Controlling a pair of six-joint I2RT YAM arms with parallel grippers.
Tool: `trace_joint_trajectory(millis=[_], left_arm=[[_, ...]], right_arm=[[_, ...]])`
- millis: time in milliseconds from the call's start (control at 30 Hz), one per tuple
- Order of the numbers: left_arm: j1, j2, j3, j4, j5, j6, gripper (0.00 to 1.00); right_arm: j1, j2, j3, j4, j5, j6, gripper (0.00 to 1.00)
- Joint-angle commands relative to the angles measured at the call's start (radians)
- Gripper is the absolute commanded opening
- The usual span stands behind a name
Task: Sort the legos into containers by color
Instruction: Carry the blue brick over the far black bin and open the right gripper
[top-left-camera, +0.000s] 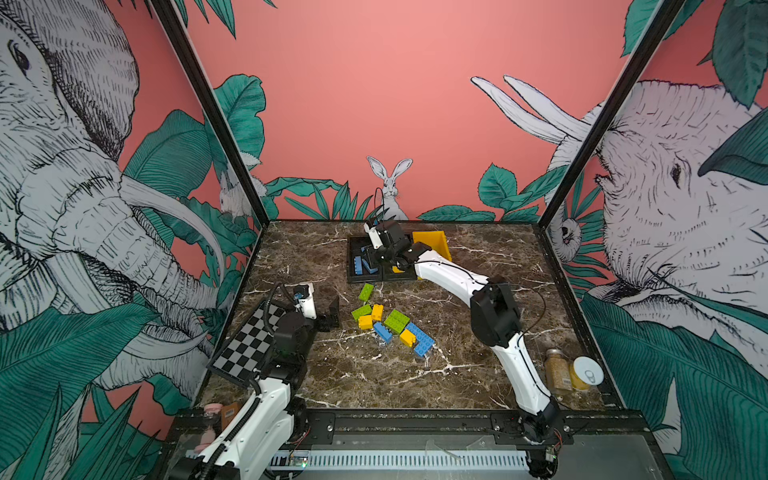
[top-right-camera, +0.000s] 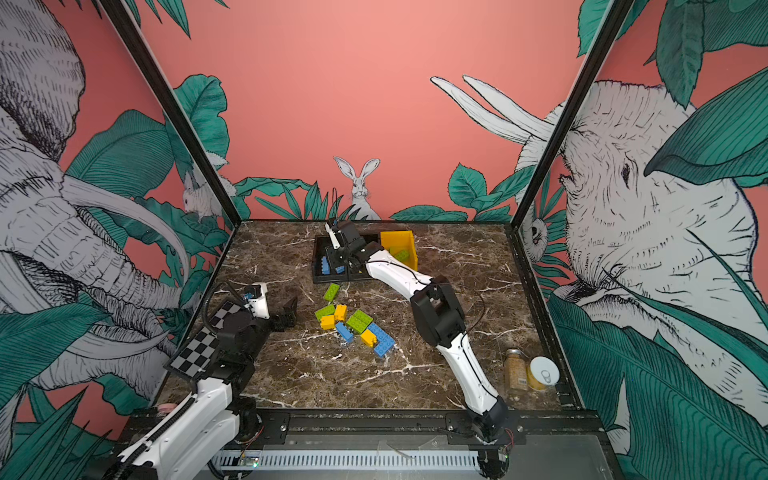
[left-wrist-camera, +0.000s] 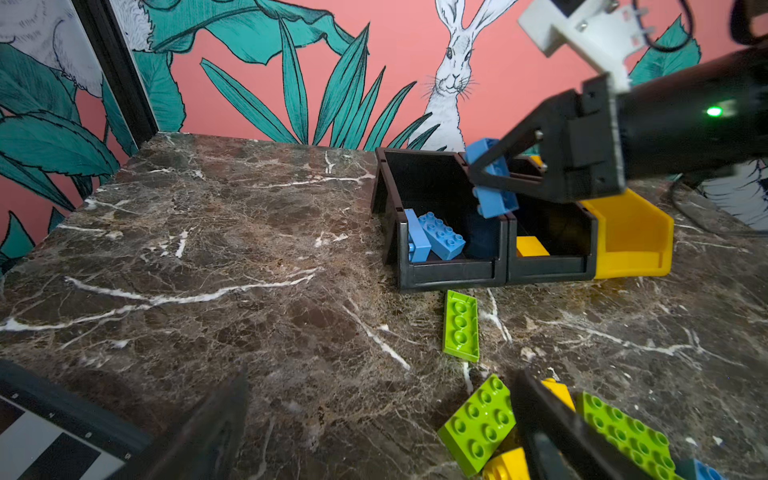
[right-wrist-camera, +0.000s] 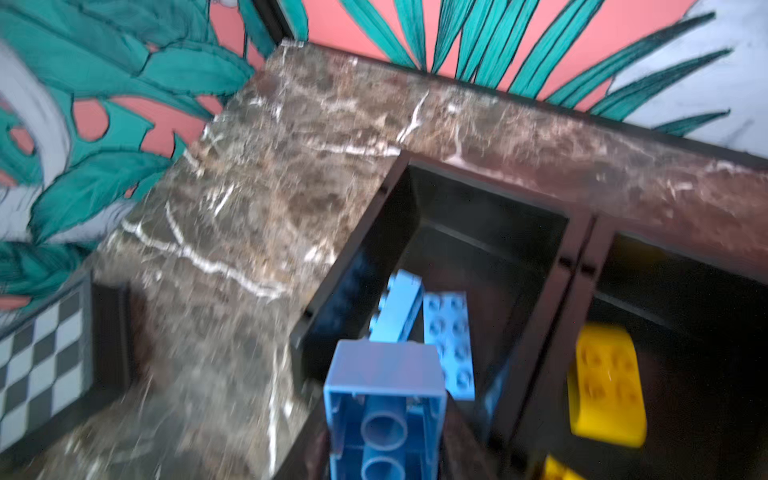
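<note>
Blue lego (left-wrist-camera: 496, 203) | right gripper (left-wrist-camera: 482, 176) pinches it above black bin (left-wrist-camera: 449, 276); left gripper (top-left-camera: 329, 316) spread

Both top views overhead; wrists share bin (left-wrist-camera: 449, 272)

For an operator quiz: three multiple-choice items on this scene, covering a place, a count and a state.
1. The held blue brick is: A) over the leftmost bin B) in the yellow bin C) on the table
2. Count of blue bricks lying in that bin: A) one B) two C) four
3. The left tool is: A) open B) shut on a green brick C) shut on a yellow brick
1A, the right tool grips it there; 2B, two show; 3A, its fingers stand apart.
</note>
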Motion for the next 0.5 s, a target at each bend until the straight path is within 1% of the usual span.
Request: trace_joint_trajectory(millis=[0, 67, 200, 267, 367, 433, 467], left_arm=[[-0.001, -0.015, 0.012, -0.003, 0.026, -0.018, 0.99], [-0.001, -0.015, 0.004, 0.005, 0.011, -0.032, 0.99], [0.000, -0.002, -0.004, 0.021, 0.006, -0.038, 0.99], [-0.001, 0.000, 0.000, 0.019, 0.012, -0.030, 0.99], [0.000, -0.005, 0.001, 0.015, 0.006, -0.032, 0.99], [0.000, -0.004, -0.005, 0.023, 0.007, -0.037, 0.99], [-0.001, -0.002, -0.006, 0.026, 0.007, -0.037, 0.99]], right_arm=[[0.000, 0.060, 0.098, 0.032, 0.045, -0.005, 0.17], [0.000, 0.089, 0.111, 0.070, 0.062, -0.007, 0.17], [-0.001, 0.160, 0.196, 0.047, 0.108, 0.006, 0.17], [-0.002, 0.184, 0.221, 0.046, 0.119, 0.008, 0.20], [-0.002, 0.220, 0.279, 0.007, 0.144, 0.006, 0.26], [-0.002, 0.231, 0.307, -0.022, 0.146, 0.005, 0.35], [-0.002, 0.227, 0.311, -0.029, 0.148, 0.000, 0.37]])
